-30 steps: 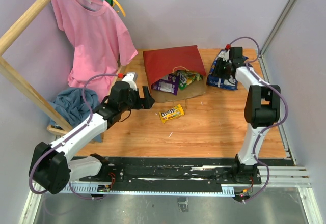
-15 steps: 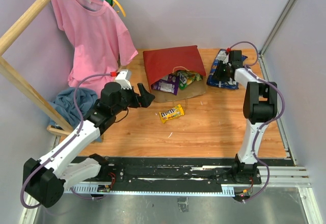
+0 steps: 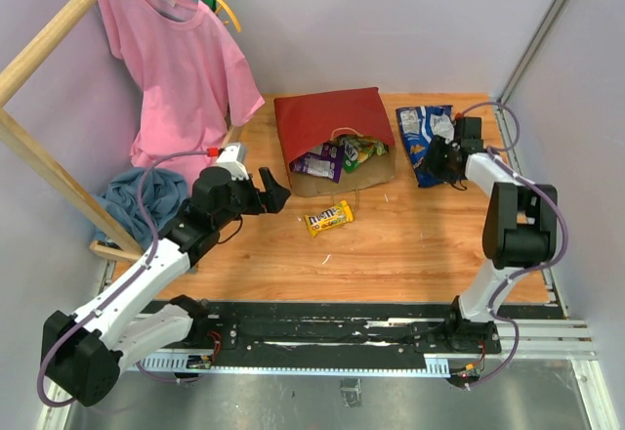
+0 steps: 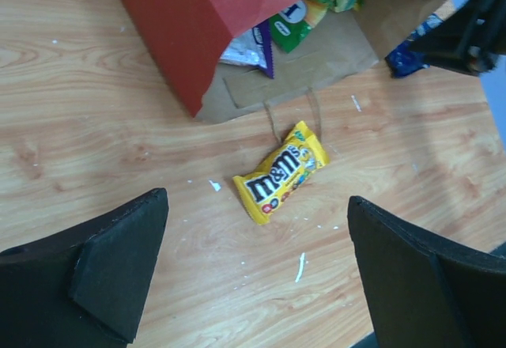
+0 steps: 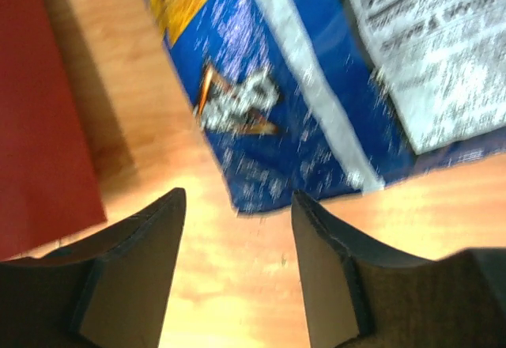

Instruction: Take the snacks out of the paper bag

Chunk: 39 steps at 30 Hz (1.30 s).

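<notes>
The red paper bag [image 3: 327, 122] [image 4: 213, 16] lies on its side, its brown mouth facing the arms. Purple [image 3: 317, 164] and green [image 3: 363, 147] snacks poke out of the mouth. A yellow candy pack [image 3: 328, 218] [image 4: 281, 174] lies on the wood in front of it. My left gripper [image 3: 271, 188] [image 4: 257, 261] hovers open, left of and above that pack. The blue-white cookie bag [image 3: 427, 129] [image 5: 300, 111] lies flat to the right of the paper bag. My right gripper [image 3: 441, 161] [image 5: 237, 229] is open at the cookie bag's near edge, with nothing between its fingers.
A pink shirt [image 3: 176, 59] hangs from a wooden rack [image 3: 59, 20] at the back left, with a blue cloth heap [image 3: 137, 200] below it. Grey walls close in the table at the back and right. Small white scraps [image 4: 300, 267] dot the wood.
The right gripper has opened off the cookie bag and backed toward the near right; the bag now lies flat. The left arm has shifted slightly left and risen.
</notes>
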Tool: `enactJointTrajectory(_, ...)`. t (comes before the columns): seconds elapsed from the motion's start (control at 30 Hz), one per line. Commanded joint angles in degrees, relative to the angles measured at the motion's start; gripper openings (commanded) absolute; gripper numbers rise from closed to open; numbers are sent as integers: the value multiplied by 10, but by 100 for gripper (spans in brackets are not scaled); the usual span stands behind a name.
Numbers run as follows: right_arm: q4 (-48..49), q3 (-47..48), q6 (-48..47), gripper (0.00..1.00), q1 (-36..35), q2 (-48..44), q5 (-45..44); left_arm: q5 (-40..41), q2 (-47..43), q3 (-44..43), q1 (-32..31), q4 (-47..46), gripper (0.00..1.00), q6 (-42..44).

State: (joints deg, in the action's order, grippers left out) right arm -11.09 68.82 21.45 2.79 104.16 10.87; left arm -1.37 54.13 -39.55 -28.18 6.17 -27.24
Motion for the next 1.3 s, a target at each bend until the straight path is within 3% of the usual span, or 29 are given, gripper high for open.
enactJointTrajectory(0.0, 1, -52, 23, 64, -20, -105, 44, 53, 0, 16, 4, -9, 100, 27)
enactJointTrajectory(0.2, 4, -147, 39, 86, -46, -278, -33, 53, -2, 36, 4, -49, 100, 11)
enactJointTrajectory(0.33, 78, -273, 87, 87, -71, -396, -30, 29, -5, 43, 4, -49, 100, -17)
enactJointTrajectory(0.53, 102, -390, 104, 87, -218, -496, -89, 22, -21, 41, 4, -24, 100, -16)
enactJointTrajectory(0.7, 154, -424, 128, 86, -293, -479, -94, 11, -21, 48, 4, -28, 100, -27)
enactJointTrajectory(0.9, 199, -378, 106, 85, -308, -374, -1, 15, -11, 44, 4, -40, 100, -26)
enactJointTrajectory(1.27, 230, -355, 109, 80, -313, -275, 44, 13, 49, 25, 4, -80, 100, -31)
